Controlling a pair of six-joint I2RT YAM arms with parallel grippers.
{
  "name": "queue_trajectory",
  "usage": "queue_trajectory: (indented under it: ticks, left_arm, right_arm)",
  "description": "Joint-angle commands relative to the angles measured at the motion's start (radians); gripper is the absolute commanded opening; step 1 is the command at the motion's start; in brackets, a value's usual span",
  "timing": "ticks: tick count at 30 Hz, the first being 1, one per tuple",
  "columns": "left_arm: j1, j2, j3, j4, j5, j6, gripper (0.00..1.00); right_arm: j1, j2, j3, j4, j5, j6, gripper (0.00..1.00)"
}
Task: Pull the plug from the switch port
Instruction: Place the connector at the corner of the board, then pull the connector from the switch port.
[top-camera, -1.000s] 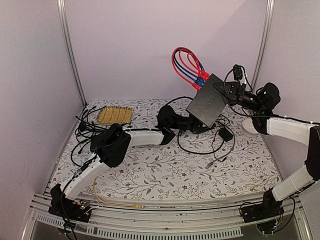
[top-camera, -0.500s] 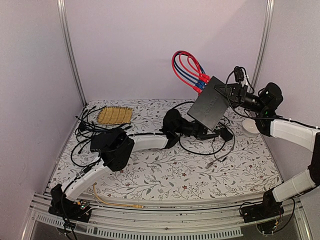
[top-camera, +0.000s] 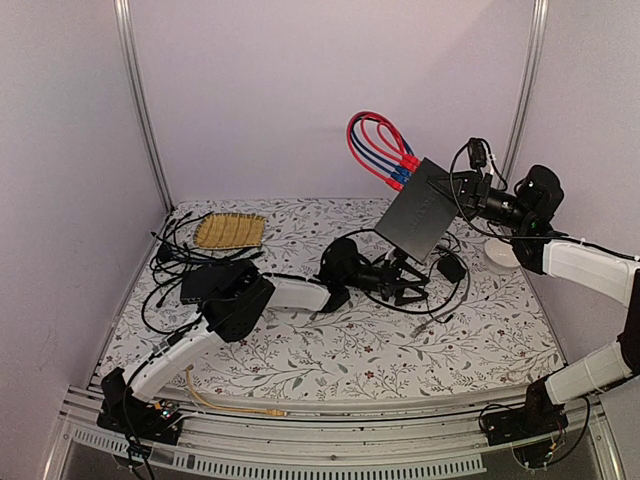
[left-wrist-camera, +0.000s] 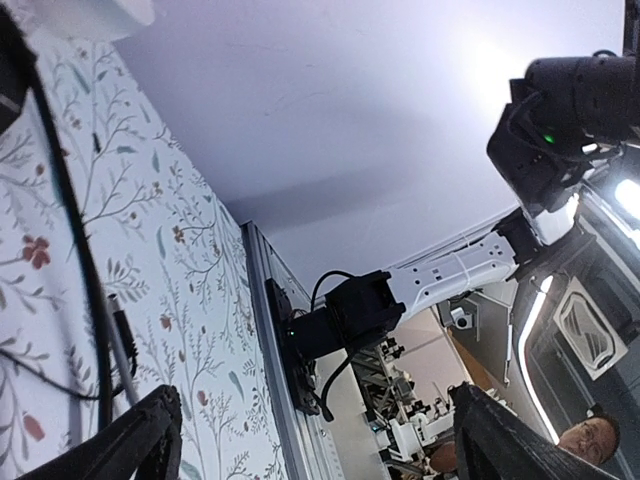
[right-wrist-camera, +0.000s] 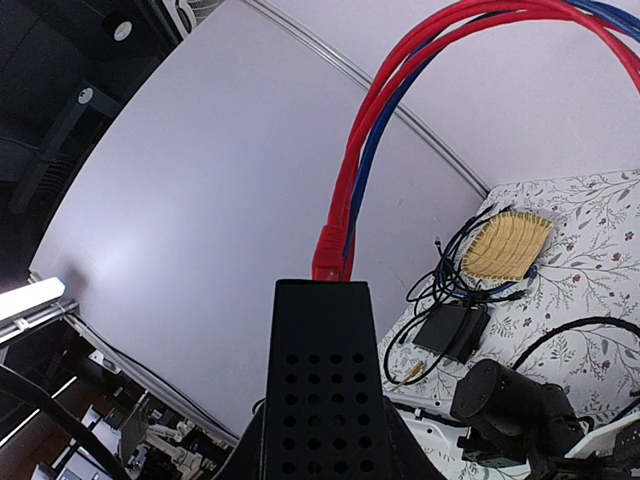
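My right gripper (top-camera: 455, 190) is shut on a flat black switch box (top-camera: 415, 215) and holds it tilted above the table. Red and blue plugs (top-camera: 403, 170) sit in the switch ports along its raised far edge, their cables looping upward. In the right wrist view the box (right-wrist-camera: 322, 400) fills the space between the jaws, with a red plug (right-wrist-camera: 330, 265) at its far edge. My left gripper (top-camera: 408, 283) is low over the table under the box, open and empty. Its fingers (left-wrist-camera: 140, 440) stand wide apart in the left wrist view.
A black cable (top-camera: 440, 300) loops on the floral table (top-camera: 330, 350) by the left gripper, beside a small black adapter (top-camera: 452, 268). At the left are a dark grey box (top-camera: 205, 283), tangled cables (top-camera: 170, 255) and a woven mat (top-camera: 230, 230). A white disc (top-camera: 500, 255) lies right.
My left gripper was shut just under the box; it has now opened and dropped back toward the table. The right gripper has kept the box at about the same height.
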Motion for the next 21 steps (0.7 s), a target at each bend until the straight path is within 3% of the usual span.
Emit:
queue_trajectory:
  ticks: [1,21]
  left_arm:
    - [0.016,-0.097,-0.087,0.055,-0.028,-0.003,0.95]
    - [0.088,-0.476,-0.648,0.214,-0.233,0.043,0.98]
  right_arm:
    - [-0.006,-0.047,0.042,0.059,0.042,-0.032,0.01]
    - [0.000,-0.017,0.105,0.039,0.039,-0.056,0.02]
